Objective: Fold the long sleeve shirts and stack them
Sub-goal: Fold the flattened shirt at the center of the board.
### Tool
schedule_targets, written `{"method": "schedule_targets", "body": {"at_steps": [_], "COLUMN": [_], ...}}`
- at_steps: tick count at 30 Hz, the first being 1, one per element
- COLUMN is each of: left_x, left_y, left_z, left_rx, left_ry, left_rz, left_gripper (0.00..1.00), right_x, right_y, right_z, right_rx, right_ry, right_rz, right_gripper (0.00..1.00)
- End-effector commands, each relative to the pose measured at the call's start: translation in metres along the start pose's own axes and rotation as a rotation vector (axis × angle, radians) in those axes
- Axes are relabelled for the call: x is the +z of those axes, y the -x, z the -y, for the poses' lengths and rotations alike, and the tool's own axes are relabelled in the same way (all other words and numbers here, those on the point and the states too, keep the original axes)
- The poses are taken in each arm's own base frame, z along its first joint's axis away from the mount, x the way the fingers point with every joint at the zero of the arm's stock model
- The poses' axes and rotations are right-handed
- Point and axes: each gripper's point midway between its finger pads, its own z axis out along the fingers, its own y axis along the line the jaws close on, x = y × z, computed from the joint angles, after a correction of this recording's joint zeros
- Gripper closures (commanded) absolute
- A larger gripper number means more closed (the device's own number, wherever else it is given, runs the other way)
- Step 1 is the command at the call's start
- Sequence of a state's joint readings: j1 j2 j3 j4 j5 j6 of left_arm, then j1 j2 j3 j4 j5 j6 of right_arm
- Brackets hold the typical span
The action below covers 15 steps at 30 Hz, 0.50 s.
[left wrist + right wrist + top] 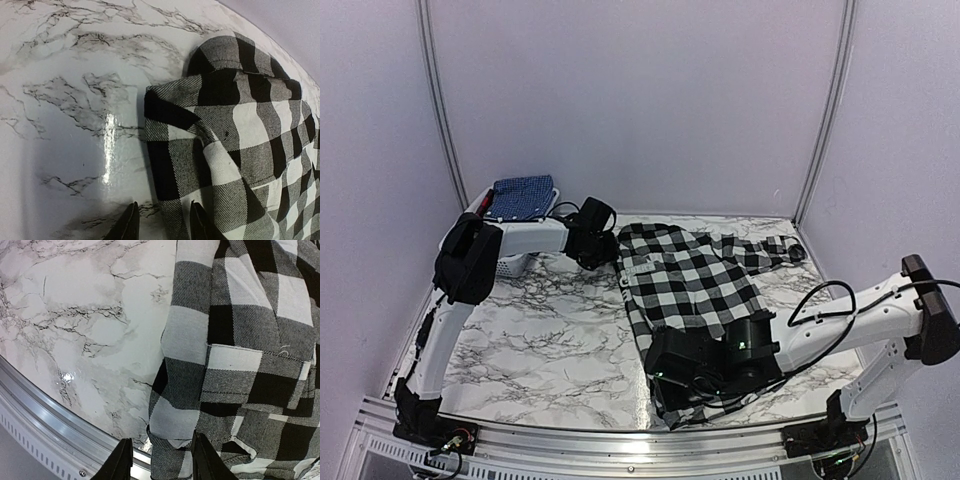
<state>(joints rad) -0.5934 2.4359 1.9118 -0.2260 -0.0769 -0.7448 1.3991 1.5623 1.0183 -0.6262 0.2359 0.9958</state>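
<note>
The marble-patterned worktop (540, 330) spreads beneath both pincers. In each wrist view, bare stone fills the ground to the left of the fingers. Along the worktop's near edge a metal rail (50, 410) runs just below and to the left of the right pincer (161, 461).

The black-and-white checked shirt (690, 275) lies spread on the worktop between the two pincers. Its far corner sits right at the left pincer (162, 224) and its near hem right at the right pincer. One sleeve trails off to the far right, well apart from both.

The white slotted basket (512, 266) stands near the left pincer, on the side away from the checked shirt. The blue shirt (523, 196) rests folded on top of it, well apart from the right pincer.

The left pincer stands narrowly parted, low over the worktop. The checked shirt's edge runs into the gap and under the finger (202, 225) on the shirt side, with bare marble at the other finger. The right pincer is likewise parted a little and clamps nothing, and the shirt's hem lies in the gap between its fingers. A chest pocket (250, 375) sits just ahead and to the right of the right pincer.
</note>
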Motion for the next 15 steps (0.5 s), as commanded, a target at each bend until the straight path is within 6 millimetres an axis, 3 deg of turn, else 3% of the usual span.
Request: {"method": "schedule_targets", "body": {"at_steps": [1, 8, 15], "left_x": [0.004, 0.018, 0.029], "left_y": [0.001, -0.013, -0.023], "left_z": [-0.004, -0.006, -0.005], "left_rx": [0.003, 0.015, 0.011], "left_ry": [0.048, 0.066, 0.067], "left_rz": [0.006, -0.012, -0.026], "left_gripper": [0.64, 0.68, 0.79], "right_x": [-0.003, 0.011, 0.03], "right_y": [-0.006, -0.019, -0.038], "right_z": [-0.007, -0.018, -0.006], "right_rx": [-0.021, -0.062, -0.064], "right_ry": [0.02, -0.007, -0.066], "right_rz": [-0.012, -0.044, -0.086], "right_gripper": [0.63, 0.61, 0.61]}}
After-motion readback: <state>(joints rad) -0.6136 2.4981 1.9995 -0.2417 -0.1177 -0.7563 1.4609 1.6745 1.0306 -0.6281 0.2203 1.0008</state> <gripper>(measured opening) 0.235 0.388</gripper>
